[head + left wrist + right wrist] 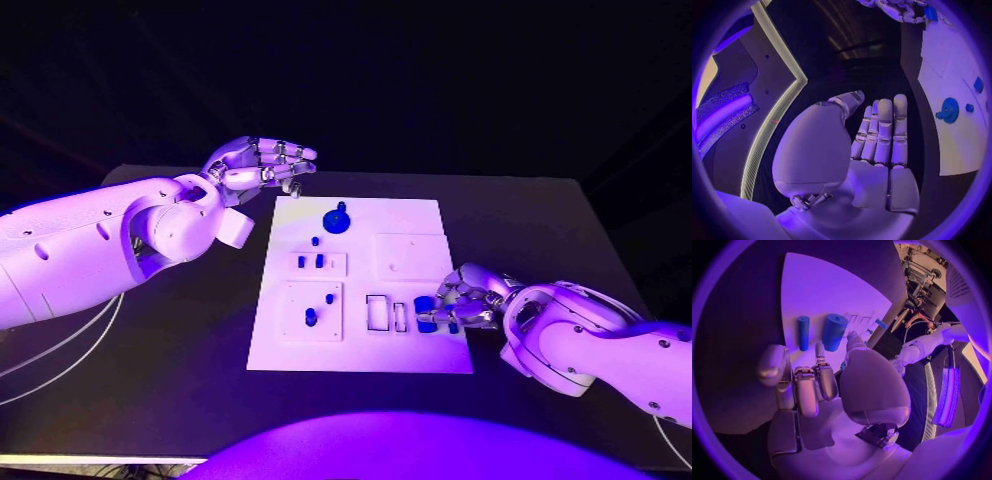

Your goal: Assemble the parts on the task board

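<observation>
Right hand (459,303), fingers curled at the task board (361,350) edge approx 4 o'clock, sits just beside two blue cylinders (834,331); we can't tell if it grips anything. Left hand (260,165) hangs released, fingers straight, off the board's 11 o'clock corner w/ a round blue part (336,219) near 12.

arms: my left arm (101,245) and my right arm (599,340) wear smooth, rounded white shells, thick toward the shoulder.
hands: my left hand (260,165) and right hand (459,300) are silver metal, built of many jointed segments.
palms: a broad, smooth domed plate covers each thumb base.
wrist: small dark mechanical fittings sit beneath my palm.
cables: thin pale cables trail under my left arm.
</observation>
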